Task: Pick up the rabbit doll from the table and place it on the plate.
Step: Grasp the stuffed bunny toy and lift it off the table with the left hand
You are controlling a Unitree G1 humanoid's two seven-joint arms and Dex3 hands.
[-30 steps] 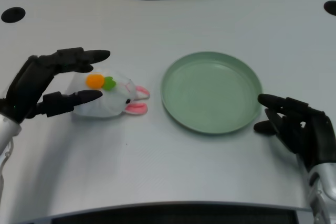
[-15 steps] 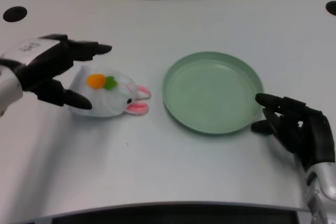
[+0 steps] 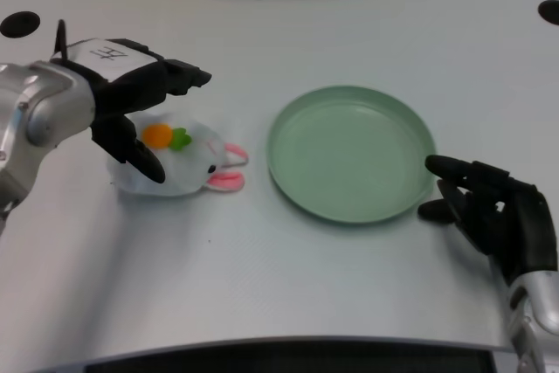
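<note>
The left hand is seen spread over the white rabbit doll, fingers apart and nothing grasped; the doll is left lying on the table, beside the green plate.

Left hand spread over rabbit doll; green plate just right, apart.

My left hand is black, with a white label on its back bearing dark marks, and my forearm behind it is silver. The rabbit doll is white, its ears pink inside, with an orange carrot patch topped by green. The plate is a plain pale green. The table is white, with black round holes near its far corners.
</note>
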